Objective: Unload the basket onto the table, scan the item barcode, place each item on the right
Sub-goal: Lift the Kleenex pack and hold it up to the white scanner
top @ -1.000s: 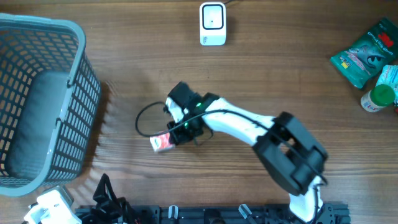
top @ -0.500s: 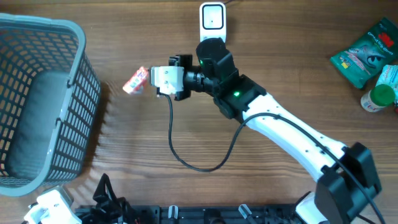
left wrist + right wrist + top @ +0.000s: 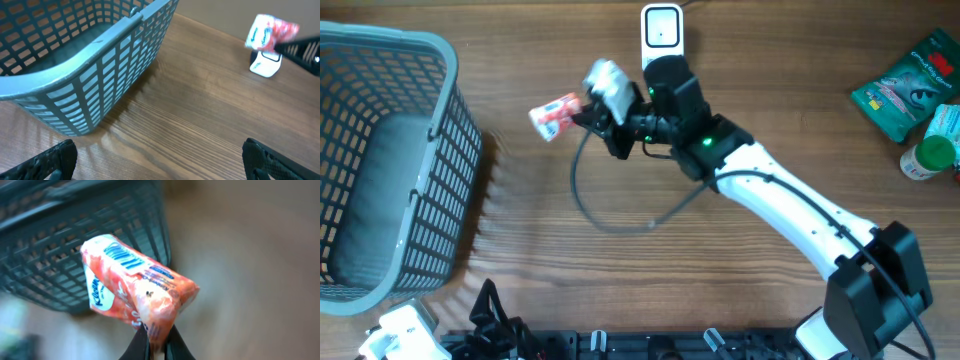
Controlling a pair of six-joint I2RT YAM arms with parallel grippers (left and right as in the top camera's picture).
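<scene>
Wooden counter (image 3: pixel 520 280) carries everything. The grey plastic lattice basket (image 3: pixel 460 130) sits at your far left, upright. In the left wrist view its wall (image 3: pixel 115 75) fills the upper left.

Your white-and-black right arm (image 3: pixel 790 215) reaches diagonally from the bottom right towards the top centre. A loose black cable (image 3: pixel 610 222) hangs in the air along it.

Your left gripper (image 3: pixel 160 165) stays raised at the near left edge with its jaws wide and nothing between them.

A green foil pouch (image 3: pixel 905 85) lies at the far right, well apart from the action. A white bottle with a green cap (image 3: pixel 928 158) lies just below it.

The white box-shaped barcode scanner (image 3: pixel 661 38) stands at the top centre.

Your right gripper (image 3: pixel 582 112) is clamped on the orange-red and white tissue packet (image 3: pixel 554 113), pinching one end (image 3: pixel 156 342). The packet is held off the counter, left of the scanner, between it and the basket. Its blue barcode (image 3: pixel 116 252) faces the right wrist camera. The left wrist view shows the packet (image 3: pixel 267 32) just above the scanner (image 3: pixel 264 64).
</scene>
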